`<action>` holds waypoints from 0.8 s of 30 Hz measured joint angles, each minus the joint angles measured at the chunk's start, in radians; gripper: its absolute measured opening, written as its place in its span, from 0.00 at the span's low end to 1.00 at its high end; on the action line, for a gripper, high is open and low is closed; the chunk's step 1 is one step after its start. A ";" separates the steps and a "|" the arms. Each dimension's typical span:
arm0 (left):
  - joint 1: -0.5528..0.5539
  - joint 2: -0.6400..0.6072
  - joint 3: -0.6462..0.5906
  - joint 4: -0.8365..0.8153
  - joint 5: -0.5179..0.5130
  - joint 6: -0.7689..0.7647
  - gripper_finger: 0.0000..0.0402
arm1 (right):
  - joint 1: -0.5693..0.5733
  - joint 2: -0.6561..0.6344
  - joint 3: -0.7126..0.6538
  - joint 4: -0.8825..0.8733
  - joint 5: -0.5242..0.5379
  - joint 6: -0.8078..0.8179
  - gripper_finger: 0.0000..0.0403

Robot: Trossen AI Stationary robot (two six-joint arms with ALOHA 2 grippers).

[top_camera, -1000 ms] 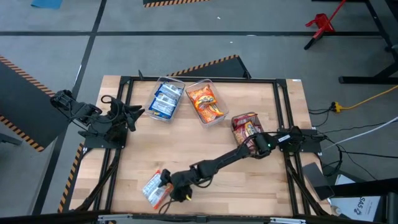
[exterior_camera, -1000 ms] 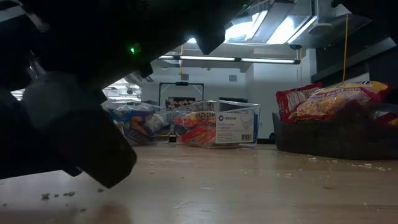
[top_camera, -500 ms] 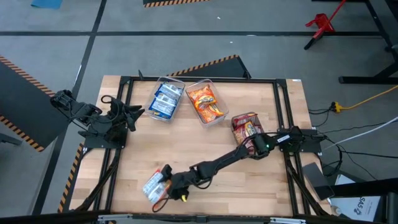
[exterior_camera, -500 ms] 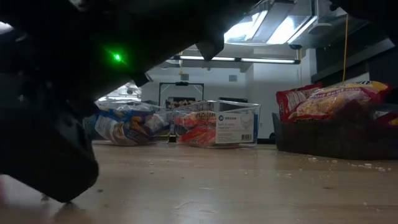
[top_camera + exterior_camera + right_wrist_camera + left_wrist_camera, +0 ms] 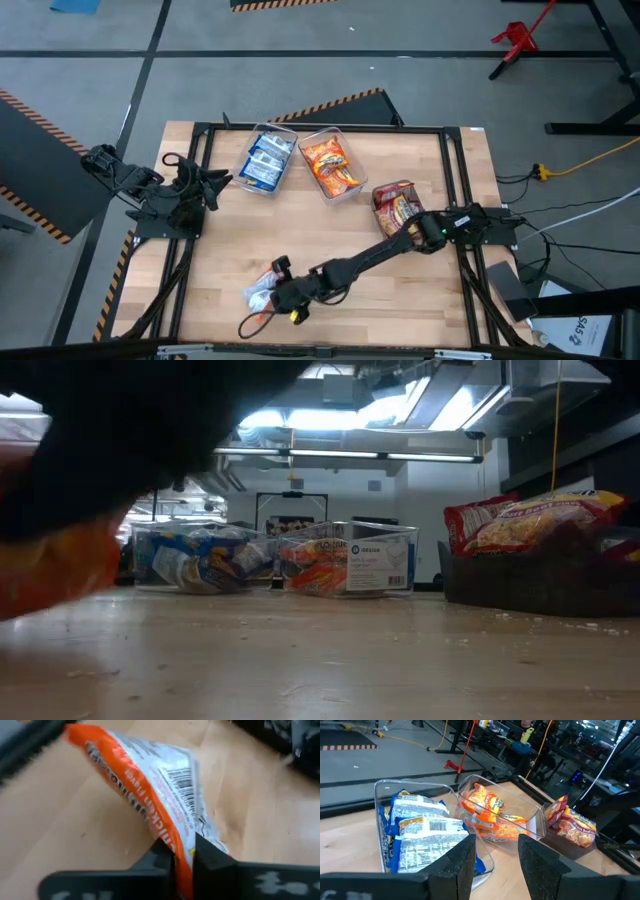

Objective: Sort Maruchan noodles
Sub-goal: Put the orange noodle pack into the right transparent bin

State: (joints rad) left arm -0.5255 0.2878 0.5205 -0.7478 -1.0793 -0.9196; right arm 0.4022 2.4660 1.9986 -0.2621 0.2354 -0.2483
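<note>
Pinching only one thin edge of the orange ramen packet [image 5: 150, 785], the right claw [image 5: 268, 293] holds it near the front of the tabletop [image 5: 340, 230], well apart from the bins. In the right wrist view the packet hangs tilted ahead of the fingers, its far end down toward the wood. My worry is that crinkly plastic gripped so shallowly could slide out or swing during a carry, likely dropping short of the clear bin of orange packets [image 5: 331, 164], which sits far beyond the claw beside the bin of blue packets [image 5: 265, 160]. A low carry might also drag the packet across the wood. The left claw [image 5: 495, 865] waits parted, off to the side facing those bins.
</note>
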 joint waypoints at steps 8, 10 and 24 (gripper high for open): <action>0.000 0.000 0.000 0.000 0.000 -0.025 0.35 | -0.062 -0.125 0.001 -0.175 -0.217 0.319 0.01; 0.000 0.000 0.000 0.000 0.000 -0.041 0.35 | -0.079 -0.143 0.002 -0.201 -0.267 0.428 0.01; 0.000 0.000 0.000 0.000 0.029 -0.054 0.35 | -0.258 -0.282 0.001 -0.315 -0.580 0.819 0.00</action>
State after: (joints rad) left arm -0.5257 0.2874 0.5205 -0.7473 -1.0498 -0.9737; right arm 0.1445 2.1836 1.9999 -0.5774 -0.3448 0.5708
